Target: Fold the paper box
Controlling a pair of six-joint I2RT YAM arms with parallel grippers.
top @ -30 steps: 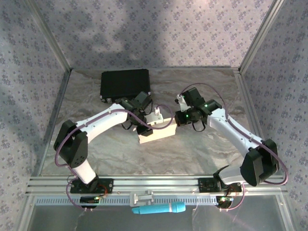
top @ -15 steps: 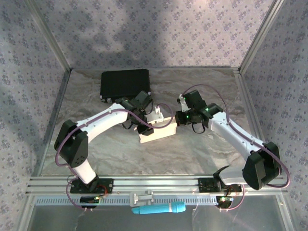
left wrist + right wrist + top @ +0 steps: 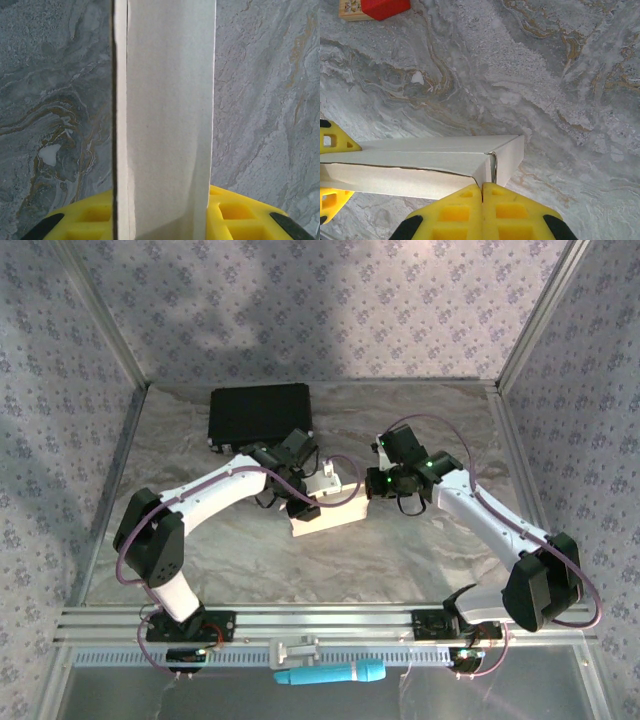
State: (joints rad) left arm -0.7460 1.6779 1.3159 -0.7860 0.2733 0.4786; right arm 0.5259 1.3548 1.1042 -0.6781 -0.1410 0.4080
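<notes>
Paper box (image 3: 322, 512) sits mid-way across the table (image 3: 430, 550) in the top view, with a black case (image 3: 259, 414) at its 11 o'clock and a teal tool (image 3: 330, 674) at 6 o'clock, past the rail (image 3: 330, 620). The left gripper (image 3: 303, 506) is on its 9 o'clock end and the right gripper (image 3: 370, 485) at its 3 o'clock end. Left wrist view: the box (image 3: 167, 125) runs as a grey strip from 12 to 6 o'clock, pinched between yellow fingers (image 3: 82, 222). Right wrist view: the right fingers (image 3: 515, 212) are pressed together at 6 o'clock, tips against the box's (image 3: 420, 167) end corner. A red block (image 3: 382, 6) lies at 11 o'clock.
</notes>
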